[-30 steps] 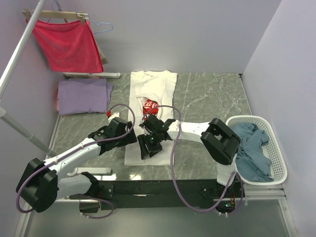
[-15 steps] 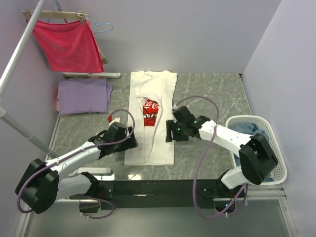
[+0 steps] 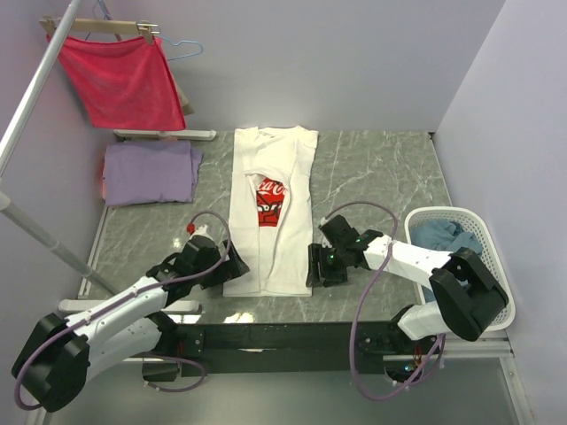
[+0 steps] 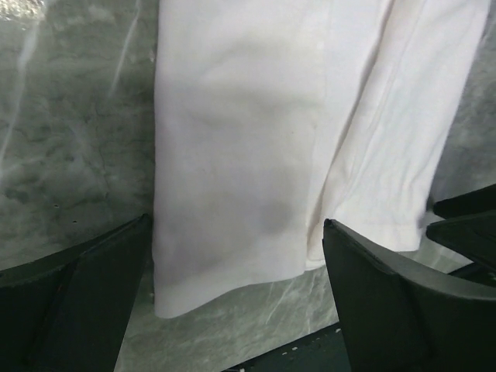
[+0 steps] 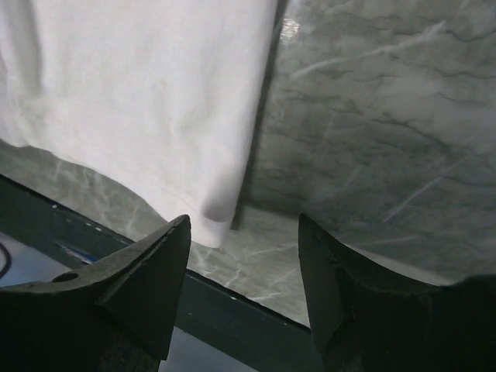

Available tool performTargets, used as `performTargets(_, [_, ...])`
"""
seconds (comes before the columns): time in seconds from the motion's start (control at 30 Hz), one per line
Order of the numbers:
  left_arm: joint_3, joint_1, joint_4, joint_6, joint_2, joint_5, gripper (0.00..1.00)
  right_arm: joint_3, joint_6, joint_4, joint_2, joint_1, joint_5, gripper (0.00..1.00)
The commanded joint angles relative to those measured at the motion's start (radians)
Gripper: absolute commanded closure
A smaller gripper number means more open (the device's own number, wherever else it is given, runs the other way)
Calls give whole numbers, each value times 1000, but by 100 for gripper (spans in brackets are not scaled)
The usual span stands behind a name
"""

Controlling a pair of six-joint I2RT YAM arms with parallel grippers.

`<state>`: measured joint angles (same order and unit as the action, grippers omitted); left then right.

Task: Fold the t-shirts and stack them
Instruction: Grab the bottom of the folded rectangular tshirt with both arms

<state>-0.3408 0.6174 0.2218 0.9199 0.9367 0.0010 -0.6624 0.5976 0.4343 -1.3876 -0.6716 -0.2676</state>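
The left arm has pulled back toward the near edge and the right arm has moved to the right since a second ago. Right gripper [image 3: 315,267] was over the middle of the shirt and now sits off its right hem corner. Left gripper [image 3: 234,262] has dropped to the left hem corner.

White cotton t-shirt with red square chest print [image 3: 275,232] lies flat on the grey-green marbled table [image 3: 381,177], folded lengthwise into a long strip. It runs away ahead of both sets of jaws.

Left gripper [image 4: 236,225]: jaws spread wide, gripping nothing. In the wrist view the shirt's [image 4: 256,155] hem end fills most of the gap between the fingers [image 4: 85,294].

Right gripper [image 5: 244,221]: jaws partly apart, gripping nothing. The shirt's [image 5: 139,101] hem corner ends just ahead of the left finger [image 5: 147,287]. The rest of the gap shows bare table [image 5: 372,139].

Plain lavender folded t-shirt [image 3: 149,173] lies well ahead of the left jaws and out to their left. Plain grey-blue t-shirt [image 3: 447,243] is crumpled in the white slotted plastic basket [image 3: 498,274], well out to the right of the right jaws.
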Motion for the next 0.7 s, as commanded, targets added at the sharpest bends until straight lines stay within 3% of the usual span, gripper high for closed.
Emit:
performTargets(0.0, [74,16,30,60,-29,68,1,33,41,-112,3,-5,-113,36])
performTargets(0.1, [86,24,47,66,-45,65,2,24,41,-134,-30,-5,-147,37])
performTargets(0.37, [100,97,117,143,-58,34,22,-14,28,-124,-94,-28,-163,41])
performTargets(0.47, [98,117,129,157,-41,8,35,-11,28,-123,-108,-33,-153,47])
performTargets(0.5, [94,117,139,160,-36,2,44,-8,27,-123,-117,-33,-153,50])
performTargets(0.53, [91,120,142,162,-23,2,49,-11,30,-118,-122,-33,-136,64])
performTargets(0.6, [88,122,146,163,-9,2,68,-20,27,-86,-136,-34,-108,79])
performTargets(0.63, [86,123,148,163,5,1,74,-22,24,-74,-137,-33,-76,95])
performTargets(0.67, [83,123,149,163,13,2,79,-22,24,-56,-134,-33,-58,99])
